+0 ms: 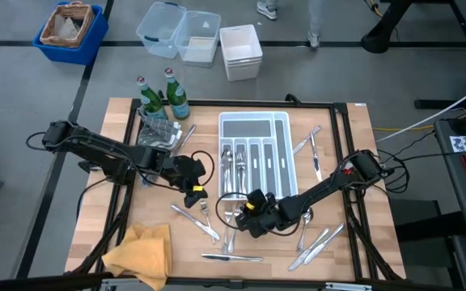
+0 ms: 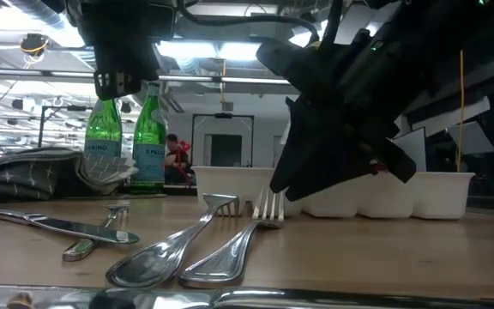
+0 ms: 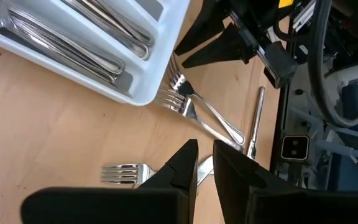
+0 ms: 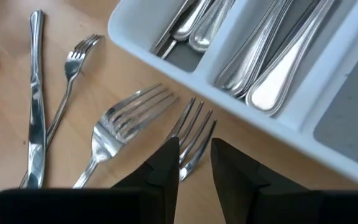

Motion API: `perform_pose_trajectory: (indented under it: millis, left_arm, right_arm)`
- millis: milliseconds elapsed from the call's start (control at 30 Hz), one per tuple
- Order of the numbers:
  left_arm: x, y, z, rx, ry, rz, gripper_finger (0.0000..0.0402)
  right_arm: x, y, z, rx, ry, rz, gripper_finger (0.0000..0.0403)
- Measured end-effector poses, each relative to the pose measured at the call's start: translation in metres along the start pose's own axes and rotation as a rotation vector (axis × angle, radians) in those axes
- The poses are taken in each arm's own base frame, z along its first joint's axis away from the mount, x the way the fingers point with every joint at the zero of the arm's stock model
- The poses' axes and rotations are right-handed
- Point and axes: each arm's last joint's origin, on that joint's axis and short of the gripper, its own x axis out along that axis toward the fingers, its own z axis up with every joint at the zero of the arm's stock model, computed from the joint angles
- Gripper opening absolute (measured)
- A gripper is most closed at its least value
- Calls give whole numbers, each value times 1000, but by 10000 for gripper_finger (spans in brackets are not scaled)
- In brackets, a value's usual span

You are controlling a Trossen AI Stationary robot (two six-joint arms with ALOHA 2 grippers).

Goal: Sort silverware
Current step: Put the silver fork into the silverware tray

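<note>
The white tray (image 1: 253, 128) stands at the table's middle with silverware in its narrow slots. Two forks (image 4: 124, 118) (image 4: 192, 132) lie on the wood just off its near end, tines toward the tray's wall (image 4: 241, 109). My right gripper (image 4: 195, 152) is open and slants down over them, one finger on either side of the fork nearer the tray; I see no touch. In the low view its fingertips (image 2: 277, 189) hang just above the tines (image 2: 268, 210). My left gripper (image 3: 205, 158) hovers left of the tray's near end, open by a narrow gap, over another fork (image 3: 124, 173).
Loose knives, spoons and forks lie near the front edge (image 1: 231, 258), at the front right (image 1: 318, 238) and right of the tray (image 1: 310, 145). Green bottles (image 1: 158, 95) and a grey cloth (image 1: 158, 131) stand at the far left. A yellow cloth (image 1: 140, 250) lies front left.
</note>
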Motion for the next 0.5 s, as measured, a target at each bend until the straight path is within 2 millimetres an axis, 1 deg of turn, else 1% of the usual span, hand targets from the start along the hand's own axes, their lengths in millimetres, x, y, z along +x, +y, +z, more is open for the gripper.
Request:
perform_pose_trajectory:
  millis: [267, 500]
  left_arm:
    - [0, 0, 0, 0, 0, 0, 40]
    - [0, 0, 0, 0, 0, -1, 40]
  right_arm:
    - [1, -1, 0, -6, -6, -10, 96]
    - [7, -4, -5, -25, -31, -37, 96]
